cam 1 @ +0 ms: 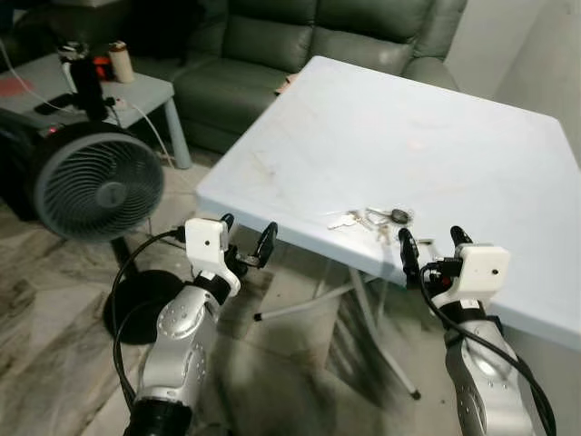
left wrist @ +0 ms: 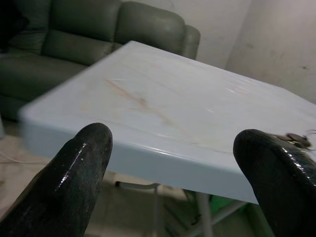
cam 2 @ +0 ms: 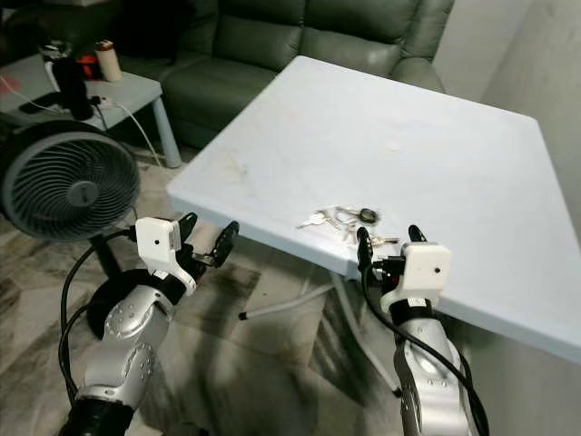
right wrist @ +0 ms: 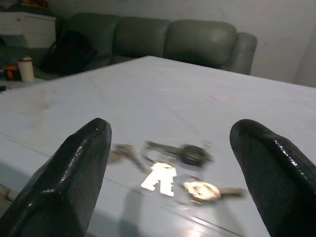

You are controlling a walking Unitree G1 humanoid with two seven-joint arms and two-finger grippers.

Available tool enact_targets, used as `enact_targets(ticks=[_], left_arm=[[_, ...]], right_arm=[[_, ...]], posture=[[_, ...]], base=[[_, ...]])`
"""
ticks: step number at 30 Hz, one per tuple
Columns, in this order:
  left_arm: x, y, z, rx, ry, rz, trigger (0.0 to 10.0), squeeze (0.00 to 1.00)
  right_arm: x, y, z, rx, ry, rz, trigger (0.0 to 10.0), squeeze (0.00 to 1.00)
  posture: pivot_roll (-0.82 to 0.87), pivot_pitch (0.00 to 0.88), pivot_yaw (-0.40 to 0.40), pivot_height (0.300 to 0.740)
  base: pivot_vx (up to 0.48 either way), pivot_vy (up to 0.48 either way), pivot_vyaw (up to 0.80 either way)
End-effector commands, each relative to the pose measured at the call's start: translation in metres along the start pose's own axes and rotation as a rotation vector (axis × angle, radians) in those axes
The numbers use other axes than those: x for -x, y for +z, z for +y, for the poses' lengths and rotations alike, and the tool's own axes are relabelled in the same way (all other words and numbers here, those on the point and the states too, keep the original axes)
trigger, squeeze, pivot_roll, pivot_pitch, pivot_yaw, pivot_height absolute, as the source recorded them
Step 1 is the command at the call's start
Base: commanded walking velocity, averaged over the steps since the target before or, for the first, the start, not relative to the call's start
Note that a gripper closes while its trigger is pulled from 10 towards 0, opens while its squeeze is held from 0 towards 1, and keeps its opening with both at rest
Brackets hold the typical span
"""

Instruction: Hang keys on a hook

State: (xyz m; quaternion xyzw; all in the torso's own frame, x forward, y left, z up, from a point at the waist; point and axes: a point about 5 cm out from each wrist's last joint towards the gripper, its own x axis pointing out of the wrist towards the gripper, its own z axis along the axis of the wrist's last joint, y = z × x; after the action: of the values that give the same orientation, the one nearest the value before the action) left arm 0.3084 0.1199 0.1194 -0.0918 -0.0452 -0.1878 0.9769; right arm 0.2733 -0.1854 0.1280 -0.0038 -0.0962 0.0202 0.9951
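Keys (cam 1: pixel 377 219) lie loose in a small bunch on the pale desk (cam 1: pixel 436 136), close to its near edge and well away from the far corners. Nothing grips them yet, so the task is barely started: the pick-up is still to come, and so is the hanging. No hook can be made out from where I stand, so the robot will likely have to carry the bunch elsewhere once it has it.

The right hand (cam 1: pixel 434 247) hovers at the near edge just short of the keys, fingers spread wide and empty, the bunch lined up in the gap between them in the right wrist view. It looks poised to reach in and close.

The left hand (cam 1: pixel 245 240) hangs off the desk's near left corner, also spread wide and holding nothing, pointing at the desk's edge.

A fan (cam 1: pixel 98 186) stands on the floor beyond that corner, with a sofa (cam 1: pixel 300 45) behind the desk.
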Motion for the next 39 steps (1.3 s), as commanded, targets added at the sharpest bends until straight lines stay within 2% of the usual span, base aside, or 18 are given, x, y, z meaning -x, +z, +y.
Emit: enact_targets(ticks=[1, 7, 10, 14, 39], left_arm=[[-0.0035, 0.0035, 0.0009, 0.003, 0.002, -0.006, 10.0, 0.0], [-0.0038, 0.0035, 0.0028, -0.01, 0.015, -0.01, 10.0, 0.0], [-0.0039, 0.003, 0.0037, -0.032, 0.026, -0.007, 10.0, 0.0], [-0.004, 0.0021, 0.0044, -0.02, 0.037, -0.002, 10.0, 0.0], [-0.0067, 0.0024, 0.0066, -0.029, 0.031, 0.013, 10.0, 0.0]], right_arm=[[0.0008, 0.0022, -0.0028, 0.0, -0.01, 0.0, 10.0, 0.0], [0.0007, 0.0017, -0.0035, 0.001, -0.009, 0.011, 10.0, 0.0], [0.0004, 0.0018, -0.004, 0.011, -0.008, 0.013, 10.0, 0.0], [0.0007, 0.0032, -0.0035, 0.008, -0.01, 0.006, 10.0, 0.0], [0.001, 0.0011, -0.0051, 0.016, -0.023, 0.025, 10.0, 0.0]], posture=[[0.03, 0.057, -0.059, 0.692], [0.04, 0.056, -0.061, 0.692], [0.04, 0.056, -0.064, 0.692], [0.04, 0.056, -0.064, 0.692], [0.03, 0.065, -0.059, 0.692]], base=[[0.0, 0.48, -0.69], [0.0, 0.448, -0.69], [0.0, 0.0, -0.69], [0.0, 0.0, -0.59], [0.01, 0.0, 0.0]])
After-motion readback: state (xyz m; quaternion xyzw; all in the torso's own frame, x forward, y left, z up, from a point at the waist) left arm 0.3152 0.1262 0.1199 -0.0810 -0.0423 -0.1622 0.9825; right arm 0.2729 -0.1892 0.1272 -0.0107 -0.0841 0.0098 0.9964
